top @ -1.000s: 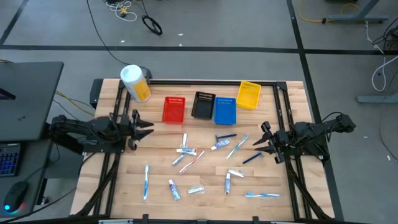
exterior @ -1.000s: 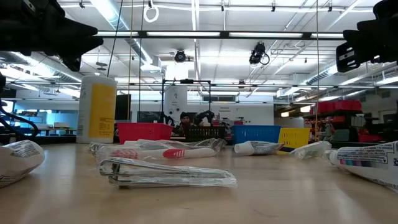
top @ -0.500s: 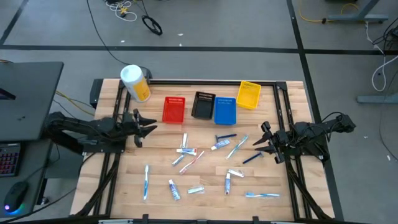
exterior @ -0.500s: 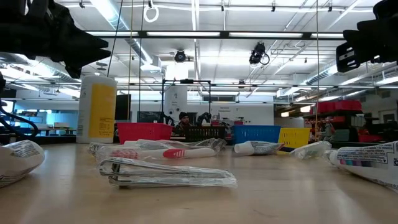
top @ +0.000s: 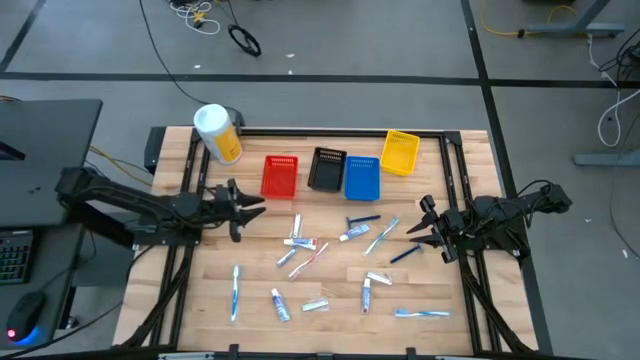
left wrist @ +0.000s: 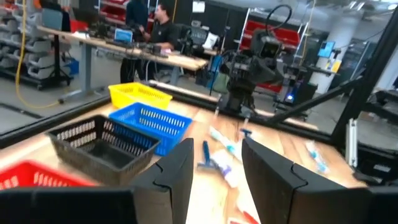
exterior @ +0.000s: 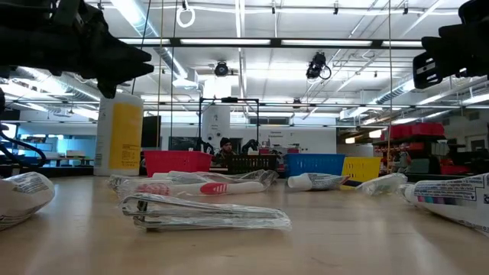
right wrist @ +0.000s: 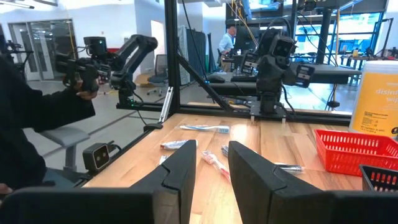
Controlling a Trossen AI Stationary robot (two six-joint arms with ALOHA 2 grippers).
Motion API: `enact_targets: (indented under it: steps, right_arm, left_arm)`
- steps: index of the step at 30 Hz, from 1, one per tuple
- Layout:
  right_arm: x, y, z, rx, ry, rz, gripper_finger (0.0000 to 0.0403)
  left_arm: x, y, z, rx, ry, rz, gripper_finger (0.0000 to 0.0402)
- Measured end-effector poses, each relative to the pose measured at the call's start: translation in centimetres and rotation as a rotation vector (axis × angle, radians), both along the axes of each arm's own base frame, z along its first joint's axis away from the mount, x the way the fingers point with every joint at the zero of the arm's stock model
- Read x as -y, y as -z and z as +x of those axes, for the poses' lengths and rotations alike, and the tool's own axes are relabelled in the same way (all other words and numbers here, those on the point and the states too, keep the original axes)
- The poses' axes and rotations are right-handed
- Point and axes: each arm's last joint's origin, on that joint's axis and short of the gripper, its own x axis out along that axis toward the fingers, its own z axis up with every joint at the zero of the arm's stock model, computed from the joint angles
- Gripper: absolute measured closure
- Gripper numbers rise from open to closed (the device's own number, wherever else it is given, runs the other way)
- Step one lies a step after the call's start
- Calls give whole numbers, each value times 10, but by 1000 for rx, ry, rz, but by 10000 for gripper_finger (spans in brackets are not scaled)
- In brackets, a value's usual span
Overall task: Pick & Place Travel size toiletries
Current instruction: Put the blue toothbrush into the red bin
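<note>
Two open claws (left, right), flanking toiletries

Left gripper was spread open, clear air between its fingers. Just beyond the fingertips sat the red bin, with the black bin, blue bin and yellow bin in a row past it, walling off that edge. Bare wood lay ahead before the first toothbrush. Right gripper was also open; a dark razor lay just off its fingertips, scattered tubes beyond.
</note>
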Motion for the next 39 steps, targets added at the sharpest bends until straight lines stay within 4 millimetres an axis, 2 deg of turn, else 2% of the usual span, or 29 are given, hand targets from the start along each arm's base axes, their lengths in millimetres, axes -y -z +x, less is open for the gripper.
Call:
enact_targets:
  steps: [14,22,39]
  right_arm:
    - [0,0,0,0,0,0,300]
    - [0,0,0,0,0,0,300]
    - [0,0,0,0,0,0,300]
  left_arm:
    - [1,7,12,-38,-44,-32,258]
    - [3,9,13,-41,16,-83,258]
    - [2,10,13,-54,-2,-65,258]
